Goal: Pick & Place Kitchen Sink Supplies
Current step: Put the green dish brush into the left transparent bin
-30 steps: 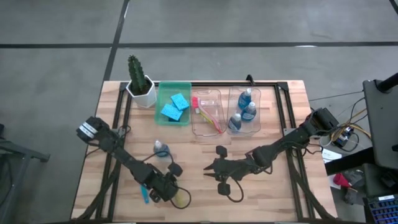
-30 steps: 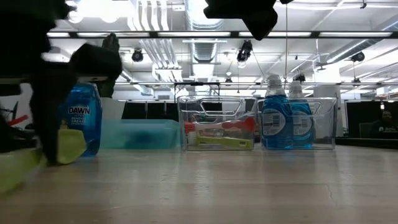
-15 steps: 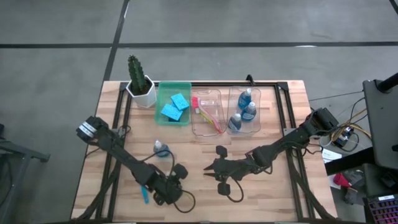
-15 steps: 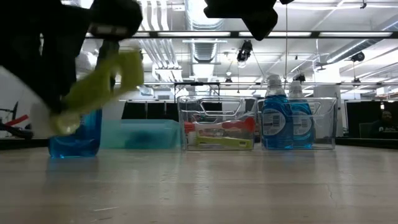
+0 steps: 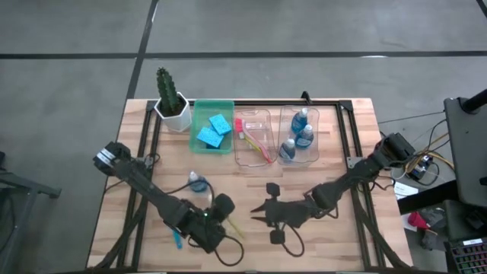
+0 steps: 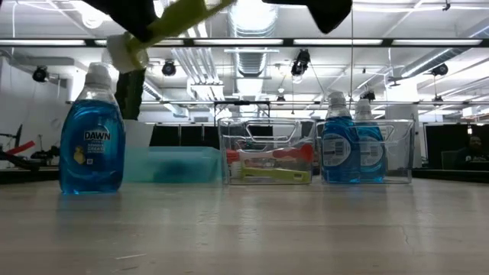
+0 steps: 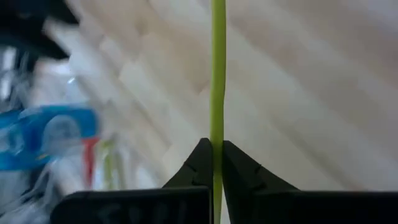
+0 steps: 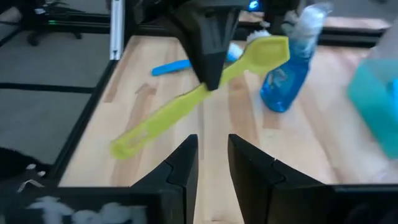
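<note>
A: What is changed from a second ago?

B: The yellow-green brush (image 8: 199,99) is now lifted clear of the bench (image 5: 319,240). A second ago it was lying low beside the left gripper (image 5: 215,221) at the lower left of the high view; now it is clamped between that gripper's fully closed fingers (image 7: 200,163) and carried up, so that in the low view only its head and part of its handle are seen at the upper left of the frame.

A: And the right gripper (image 5: 259,214)?

B: It is held near the lower centre of the high view, pointed at the brush, with its fingers (image 8: 186,163) parted by a narrow gap and nothing between them. It is drawn back slightly from where it was.

A: What is left on the bench?

B: A blue bottle (image 5: 198,183) is stood loose just above the left gripper in the high view, and a blue brush (image 5: 176,239) is lain flat at the lower left. Sponges (image 5: 214,130) are already seen in the green bin (image 5: 195,122), brushes in the middle clear bin (image 5: 254,116), and bottles in the right clear bin (image 5: 316,122), all along the top of the bench.

A: What is meant for the task?

B: The pick is judged as made; the carry to the middle bin is what is judged to be called for next, though the grip near the handle's middle could let the brush be swung
</note>
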